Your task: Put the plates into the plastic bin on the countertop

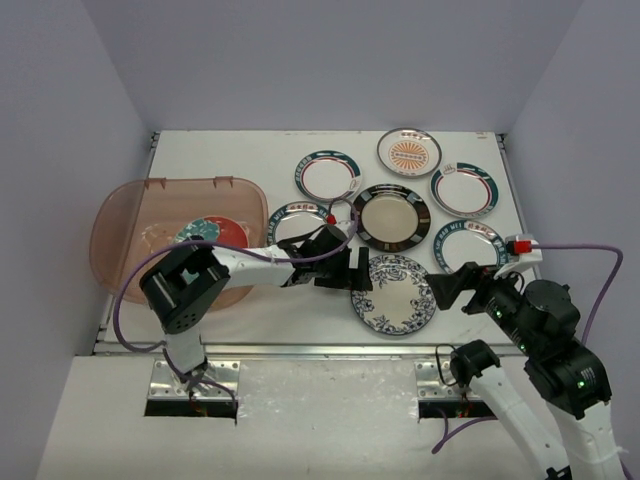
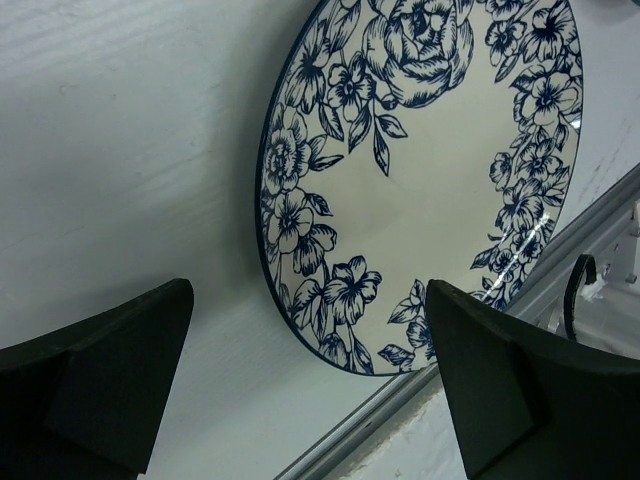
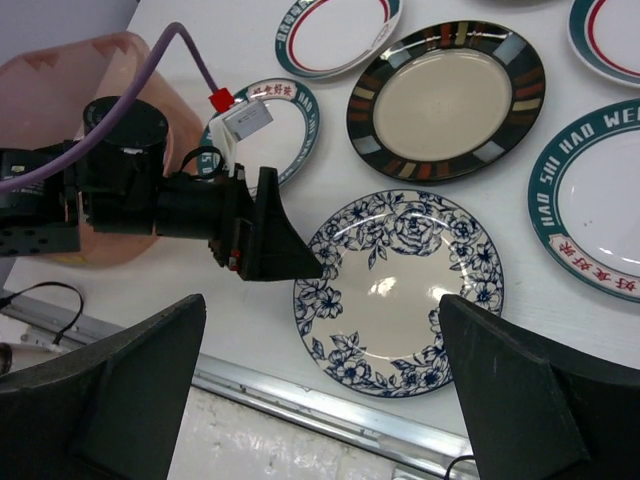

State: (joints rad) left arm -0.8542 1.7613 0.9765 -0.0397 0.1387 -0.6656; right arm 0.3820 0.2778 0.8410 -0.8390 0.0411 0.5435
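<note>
The blue floral plate (image 1: 394,293) lies flat near the countertop's (image 1: 240,160) front edge. My left gripper (image 1: 358,272) is open and empty at the plate's left rim, low over the surface. In the left wrist view (image 2: 308,292) the plate (image 2: 440,150) lies between and beyond the fingers. My right gripper (image 1: 452,285) is open and empty, raised to the plate's right. In the right wrist view (image 3: 322,300) the plate (image 3: 400,290) lies below it. The plastic bin (image 1: 190,183) at the left holds a red-and-teal floral plate (image 1: 212,232).
A dark-rimmed plate (image 1: 391,217), an orange sunburst plate (image 1: 409,152) and teal-rimmed white plates (image 1: 327,176) (image 1: 464,189) (image 1: 470,245) lie behind. Another teal-rimmed plate (image 1: 297,222) is partly under my left arm. The metal front edge (image 1: 300,350) runs just below the blue plate.
</note>
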